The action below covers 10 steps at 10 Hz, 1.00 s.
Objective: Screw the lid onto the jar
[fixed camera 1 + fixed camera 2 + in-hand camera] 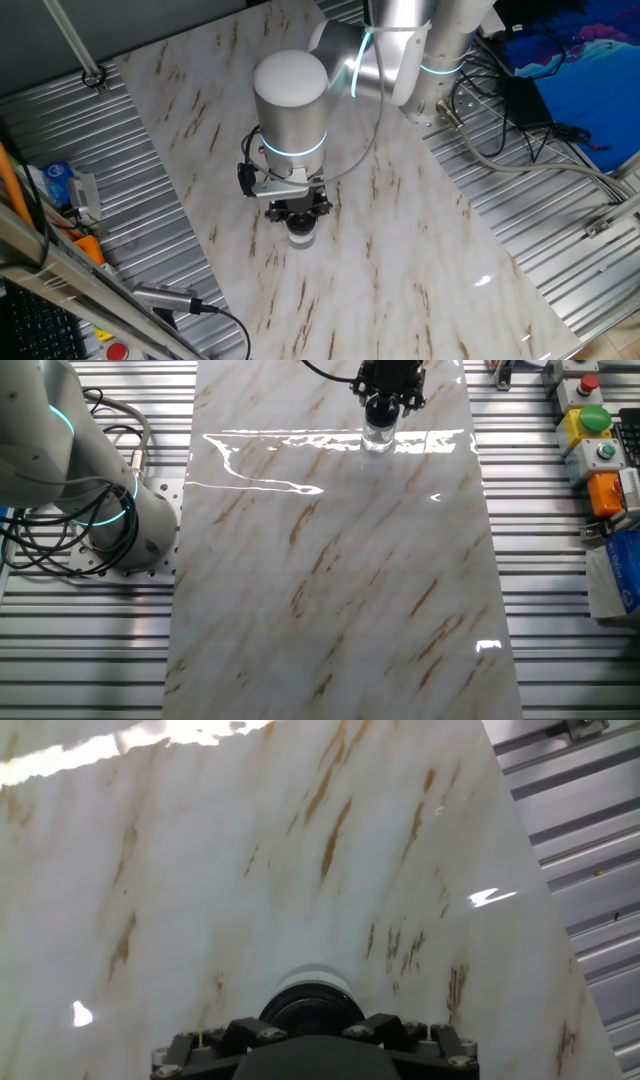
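Note:
The small clear jar (300,236) stands upright on the marble table (400,260), directly under my gripper (298,211). In the other fixed view the jar (378,438) glints below the gripper (385,402), with the black lid (380,410) sitting on its mouth. The hand view shows the round black lid (308,1010) between the black fingers (250,1034), with the jar's pale rim (310,979) peeking out beyond it. The gripper (310,1032) is shut on the lid. The lid shows below the gripper in both fixed views.
The marble top is bordered by ribbed metal rails (560,230). Cables (520,130) lie at the far right, and a button box (590,430) sits beside the table. The arm's base (110,510) stands at the table's side.

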Available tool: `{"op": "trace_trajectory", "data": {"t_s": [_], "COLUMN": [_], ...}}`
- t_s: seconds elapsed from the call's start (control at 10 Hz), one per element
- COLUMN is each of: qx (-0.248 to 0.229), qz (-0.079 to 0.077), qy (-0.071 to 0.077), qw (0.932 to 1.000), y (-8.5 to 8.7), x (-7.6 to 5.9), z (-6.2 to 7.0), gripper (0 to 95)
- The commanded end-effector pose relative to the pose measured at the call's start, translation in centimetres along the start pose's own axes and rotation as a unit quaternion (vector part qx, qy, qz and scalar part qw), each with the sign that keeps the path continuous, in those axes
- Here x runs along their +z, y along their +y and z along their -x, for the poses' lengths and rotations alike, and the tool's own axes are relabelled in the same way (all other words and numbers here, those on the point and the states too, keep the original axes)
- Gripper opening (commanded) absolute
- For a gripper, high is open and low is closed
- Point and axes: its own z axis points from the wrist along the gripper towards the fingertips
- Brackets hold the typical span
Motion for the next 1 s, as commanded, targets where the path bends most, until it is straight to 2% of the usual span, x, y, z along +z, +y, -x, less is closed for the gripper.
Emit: {"op": "trace_trajectory", "data": {"t_s": [0.1, 0.2, 0.6, 0.8, 0.9, 1.0], "qx": [0.014, 0.018, 0.042, 0.063, 0.08, 0.098], "qz": [-0.002, -0.002, -0.005, -0.017, -0.025, -0.025], "qy": [-0.001, -0.001, -0.002, -0.006, -0.008, -0.011], "qw": [0.9999, 0.9998, 0.9991, 0.9979, 0.9965, 0.9949], "y": [-0.08, -0.08, -0.08, -0.08, -0.08, -0.07], "x": [0.09, 0.08, 0.08, 0.08, 0.07, 0.07], "z": [0.04, 0.04, 0.03, 0.03, 0.03, 0.02], "gripper": [38.0, 19.0, 19.0, 19.0, 0.0, 0.0]}}
